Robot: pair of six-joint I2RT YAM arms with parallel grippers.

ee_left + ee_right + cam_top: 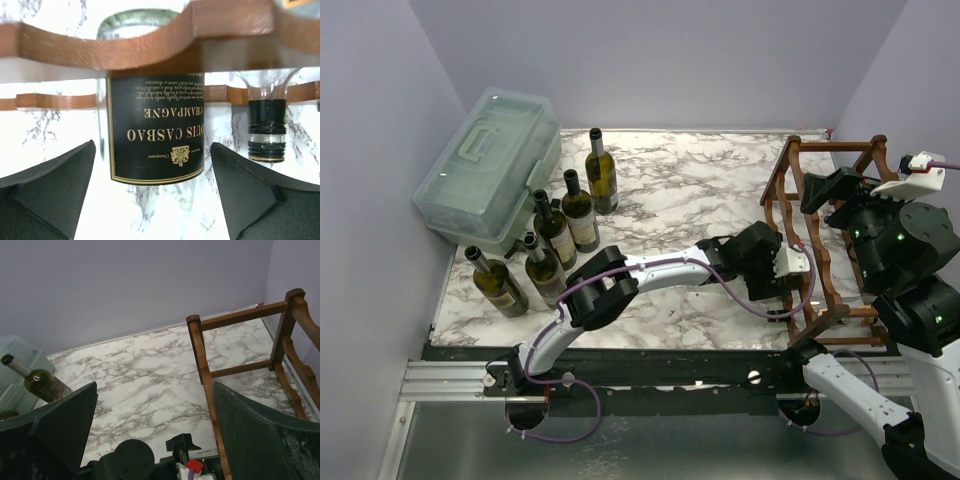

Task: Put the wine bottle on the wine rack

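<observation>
item 1. white marble-patterned table top (680, 180): carries everything below.

item 2. reddish-brown open wooden wine rack (817, 262) with scalloped rails: at 3 o'clock on the table in the top view, rails running 12 to 6.

item 3. translucent plastic lidded box (490, 165): at 10 o'clock, well apart from the rack.

item 4. black two-finger left gripper (788, 268): reached across to the rack's 9 o'clock face, so this is the nearer arm. its dark fingers (55, 190) stand wide apart and clasp nothing.

item 5. right gripper (155, 390): raised near the rack's 3 o'clock side, fingers spread wide, empty.

item 6. group of five green glass bottles (580, 210): standing at 9 o'clock, just beside the box.

item 7. glass wine bottle with a black, gold-lettered label (155, 125): on its side in the rack, with a scalloped rail crossing it in the left wrist view.
- it lies at 12 o'clock from the left fingers, in line with the gap between them. a sliver of marble shows on either side, and i see no contact.
- its long axis runs 12 to 6 there, so i read it as 9 to 3 in the top view, across the rails.
- the label reads upside down; i cannot tell which end is the neck.
- i judge the bottle seated. the next move looks like the left fingers closing on the glass.

item 8. black-capped neck of a second bottle (267, 130): in the next cradle, at 3 o'clock of the labelled one, pointing to 6.
</observation>
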